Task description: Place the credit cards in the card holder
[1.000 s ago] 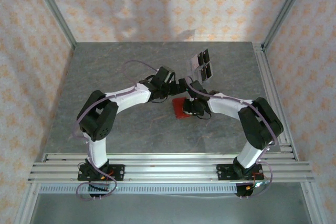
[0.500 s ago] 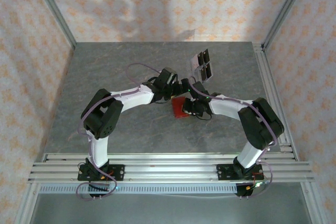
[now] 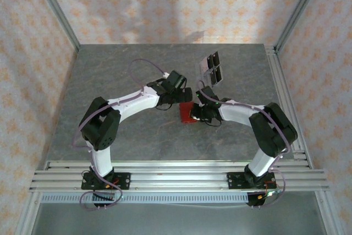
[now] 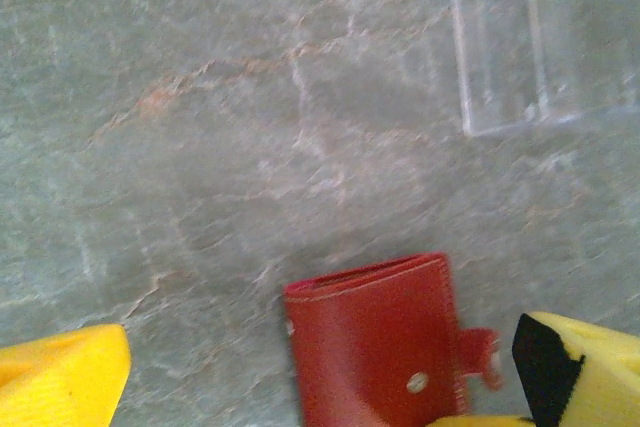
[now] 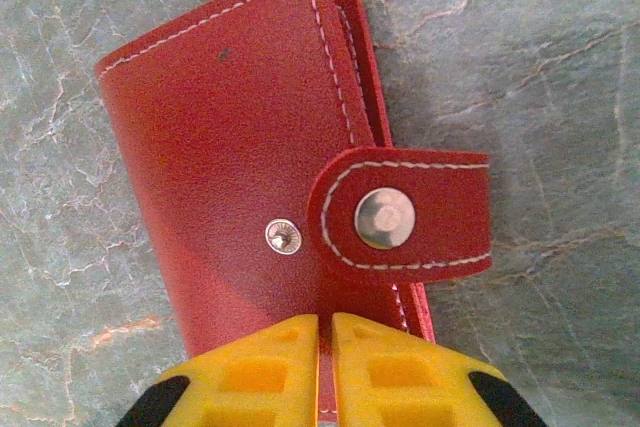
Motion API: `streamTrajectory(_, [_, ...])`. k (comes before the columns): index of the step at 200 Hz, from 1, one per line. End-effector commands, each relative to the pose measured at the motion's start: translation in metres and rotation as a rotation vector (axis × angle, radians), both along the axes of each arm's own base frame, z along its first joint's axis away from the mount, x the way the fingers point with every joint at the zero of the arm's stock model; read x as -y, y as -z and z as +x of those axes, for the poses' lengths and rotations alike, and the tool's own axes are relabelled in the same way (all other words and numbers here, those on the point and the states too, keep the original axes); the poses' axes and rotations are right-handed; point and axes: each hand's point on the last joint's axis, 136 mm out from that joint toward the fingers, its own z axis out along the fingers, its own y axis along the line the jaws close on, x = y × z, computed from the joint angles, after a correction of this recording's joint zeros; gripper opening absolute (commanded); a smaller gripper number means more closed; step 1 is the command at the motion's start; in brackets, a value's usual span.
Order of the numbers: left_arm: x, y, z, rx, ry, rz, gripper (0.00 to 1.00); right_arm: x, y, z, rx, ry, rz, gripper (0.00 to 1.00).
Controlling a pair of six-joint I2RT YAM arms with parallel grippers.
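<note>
The card holder is a small red wallet lying folded on the grey table, its snap tab unfastened. My right gripper is shut on the thin near edge of its cover, and sits at the holder's right side in the top view. My left gripper hangs open just above the card holder, with a yellow fingertip on each side of it; from above it is at the holder's far edge. Several dark credit cards stand in a clear stand behind.
The clear plastic stand is just beyond the holder, close to both wrists. An aluminium rail runs along the table's right edge, and patterned walls close in the back and sides. Open grey tabletop lies to the left.
The left arm reached in over the holder, then drew back a little to the left. The right gripper stayed pinched on the holder, which shifted slightly left.
</note>
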Motion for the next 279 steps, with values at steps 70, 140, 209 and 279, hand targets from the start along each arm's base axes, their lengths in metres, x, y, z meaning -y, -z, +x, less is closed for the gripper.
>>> streamTrajectory(70, [-0.009,0.042,-0.009,-0.078,0.083,0.132,1.00,0.002,0.009,-0.010,-0.032,-0.023,-0.022,0.12])
streamTrajectory(140, [-0.039,0.067,-0.016,-0.127,0.042,0.289,1.00,0.007,-0.037,0.006,0.060,-0.001,-0.025,0.21])
streamTrajectory(209, [-0.040,0.070,-0.019,-0.113,0.071,0.290,1.00,0.035,-0.077,0.031,0.138,0.003,-0.159,0.40])
streamTrajectory(279, [-0.038,0.070,-0.019,-0.105,0.071,0.271,0.99,0.023,-0.043,0.040,0.057,-0.098,-0.212,0.40])
